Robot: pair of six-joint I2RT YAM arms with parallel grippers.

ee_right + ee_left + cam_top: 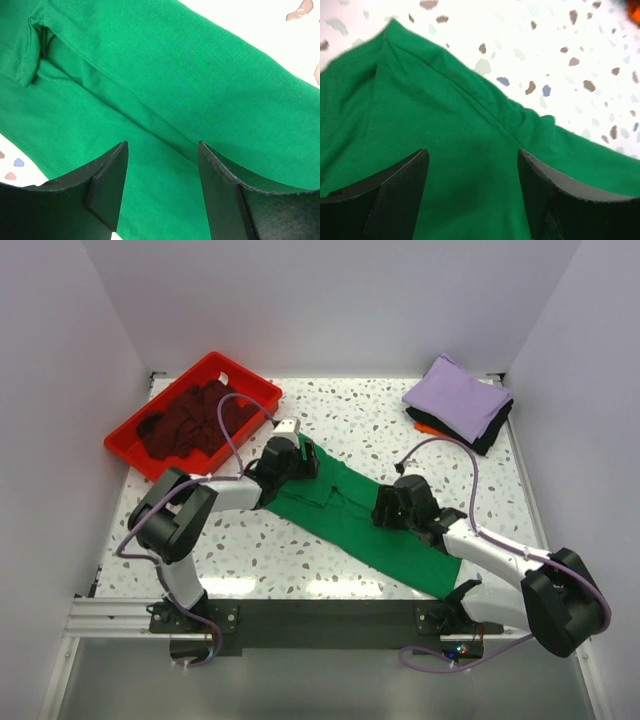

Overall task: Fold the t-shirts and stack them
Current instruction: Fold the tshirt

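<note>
Place: I'd call this a robotics lab cell.
Walls: plain white panels (330, 300) box in my speckled desk (350, 415).
Desk's near edge: metal rail (110, 615) holds my left arm (215, 495) and right arm (490, 552).

1. The table (350, 420) has a white top in a terrazzo pattern, scattered with small brown, grey and bluish flecks; the left wrist view shows the same flecks close up (560, 60)
2. Plain pale walls close it in on three sides: a left wall (50, 390), a back wall (330, 300) and a right wall (590, 390), all with a faint lavender cast
3. Along the near edge runs a dark strip (320, 622), with a metal rail (110, 618) at its left end
4. Soft bright patches of reflected light (330, 585) lie on the tabletop near that edge
5. Below the rail is a dull grey surface (320, 690), possibly the floor
</note>
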